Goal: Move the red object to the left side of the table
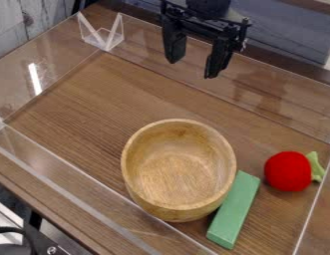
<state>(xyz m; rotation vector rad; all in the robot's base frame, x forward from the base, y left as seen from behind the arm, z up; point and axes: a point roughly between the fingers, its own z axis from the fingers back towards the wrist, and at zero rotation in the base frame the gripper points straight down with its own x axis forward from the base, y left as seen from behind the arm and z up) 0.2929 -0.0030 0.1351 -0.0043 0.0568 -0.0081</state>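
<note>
Your claw [198, 64] stands spread at the upper centre of the frame. The red fruit [288, 171] sits lower right; a low sweep left could strike the bowl [176, 171] beside it.

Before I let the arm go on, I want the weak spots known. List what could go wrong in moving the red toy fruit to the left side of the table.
The red toy fruit is round, so it could roll if nudged off-center. The green block lies close beside it and might get bumped on approach. The wooden bowl stands between the fruit and the left side, so a low carry could clip its rim.
</note>
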